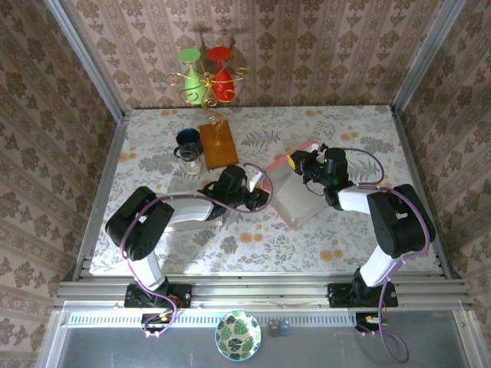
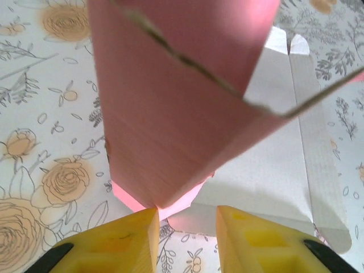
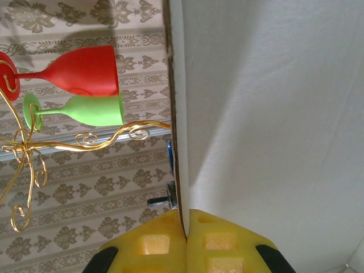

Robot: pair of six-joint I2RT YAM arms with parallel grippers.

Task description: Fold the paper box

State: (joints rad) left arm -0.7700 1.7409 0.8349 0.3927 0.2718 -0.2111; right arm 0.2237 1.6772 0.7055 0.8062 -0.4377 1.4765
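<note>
Paper box point(image 1: 295, 198) lies mid-worktop point(image 1: 353, 123), slightly right of centre. Left claw point(image 1: 265, 196) is just beside its left edge, right claw point(image 1: 296, 162) at its far edge. Behind-left: goblet stand point(image 1: 209, 77) on a board point(image 1: 222, 149), mug point(image 1: 188, 139) left of the board.

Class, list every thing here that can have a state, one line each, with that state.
paper box: part folded, pink panel raised
left fingers: open, at the box's pink corner
right fingers: shut on a box wall
red glass: hanging upside down
green glass: hanging upside down
mug: upright
bowl: upright, empty
</note>
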